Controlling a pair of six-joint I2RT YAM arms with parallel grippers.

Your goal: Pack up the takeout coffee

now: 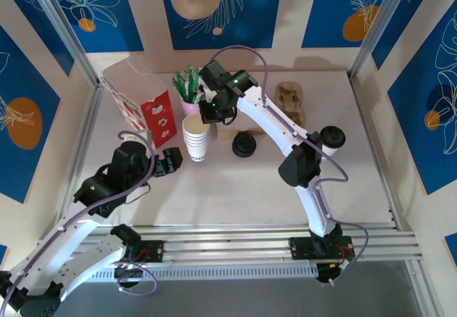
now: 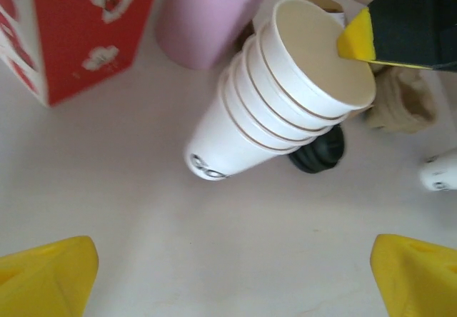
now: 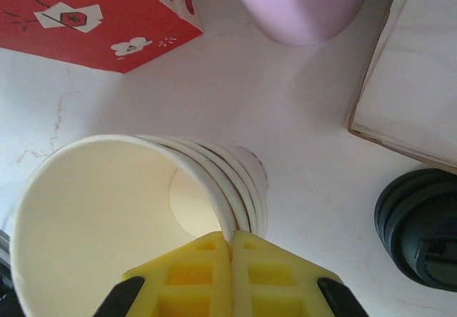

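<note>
Where blue walls (image 1: 221,3) enclose, pale tabletop (image 1: 235,188)

Bright, even light, seemingly from above; soft shadows; wrist views slightly blurred.

On the surface (image 1: 243,188), the paper bag (image 1: 143,99) stands at the rear left. Just right of it is a pot of stirrers (image 1: 188,92), and in front of that pot the right gripper holds the stack of lidless cups (image 1: 196,138). A pile of lids (image 1: 244,146) lies right of the stack. The cup carrier (image 1: 290,101) sits at the rear right, with the takeout coffee (image 1: 333,137) in front of it and to its right.
</note>
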